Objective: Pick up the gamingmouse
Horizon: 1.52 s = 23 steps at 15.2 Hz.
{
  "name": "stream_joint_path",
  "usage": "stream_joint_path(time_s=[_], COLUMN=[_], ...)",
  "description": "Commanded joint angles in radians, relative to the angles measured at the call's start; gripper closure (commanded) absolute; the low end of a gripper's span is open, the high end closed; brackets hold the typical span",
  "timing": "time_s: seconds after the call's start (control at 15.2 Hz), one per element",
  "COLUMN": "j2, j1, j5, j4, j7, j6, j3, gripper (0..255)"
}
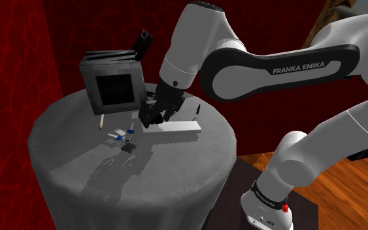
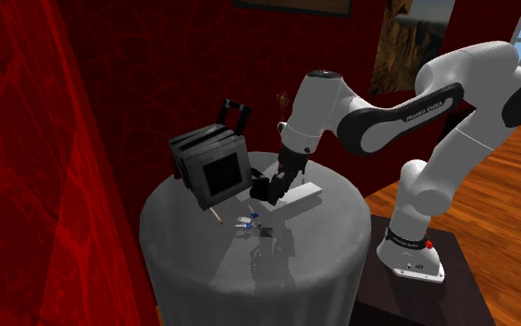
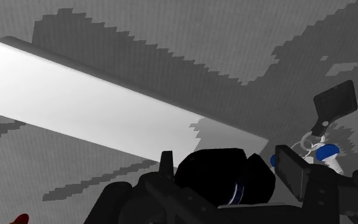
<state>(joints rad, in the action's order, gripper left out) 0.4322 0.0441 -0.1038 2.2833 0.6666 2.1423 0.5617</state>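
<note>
A round table [image 1: 176,176] draped in grey cloth stands before red walls, and the white arm [image 1: 274,65] reaches over it from the stand. At the table's far side sits a grey box [image 1: 114,85] with black slats on top. Its front is a square black opening, and what lies inside cannot be made out. Beside the box lies a flat white slab [image 3: 95,108].

The gamingmouse [image 3: 225,178] is a rounded, glossy black shell with a thin pale-blue line down one flank. It sits between the fingers of the gripper [image 1: 151,117], over the slab's end nearest the box. The jaws are closed against its two sides. Whether it rests on the cloth cannot be told.

Nearer the table's middle lie a small blue-and-white object [image 1: 119,135] and a thin red-tipped stick [image 1: 100,123].
</note>
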Motion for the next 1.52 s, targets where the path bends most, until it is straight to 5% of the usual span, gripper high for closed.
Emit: stream_joint_path(time_s=[0.0,0.33,1.45], j2=[0.0,0.003,0.012], j1=[0.0,0.001,-0.008], j5=[0.0,-0.001,0.007], j4=[0.0,0.005,-0.189], j7=[0.0,-0.002,-0.02], j6=[0.001,0.002,-0.201], j3=[0.0,-0.002,-0.033], gripper=[255,255,255])
